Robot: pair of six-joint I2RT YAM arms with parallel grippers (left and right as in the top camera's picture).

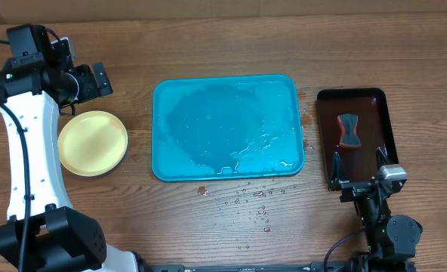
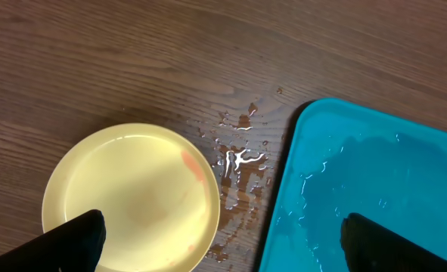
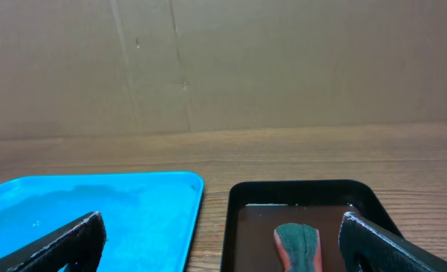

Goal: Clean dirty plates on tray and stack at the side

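The turquoise tray [image 1: 227,128] lies mid-table, wet and with no plates on it. A pale cream plate sits on the table left of the tray. In the left wrist view the plate [image 2: 132,200] shows a faint red smear. I cannot tell whether other plates lie under it. My left gripper [image 1: 91,79] is open and empty, above and behind the plate; its fingers [image 2: 223,249] span the plate edge and the tray [image 2: 374,189]. My right gripper [image 1: 358,170] is open and empty over the dark tray's near end [image 3: 227,249].
A smaller dark glossy tray [image 1: 383,121] stands right of the turquoise tray and holds a red-and-green sponge [image 1: 349,131], which also shows in the right wrist view [image 3: 297,245]. Water drops lie on the table in front of the tray [image 1: 249,198] and between plate and tray [image 2: 238,162].
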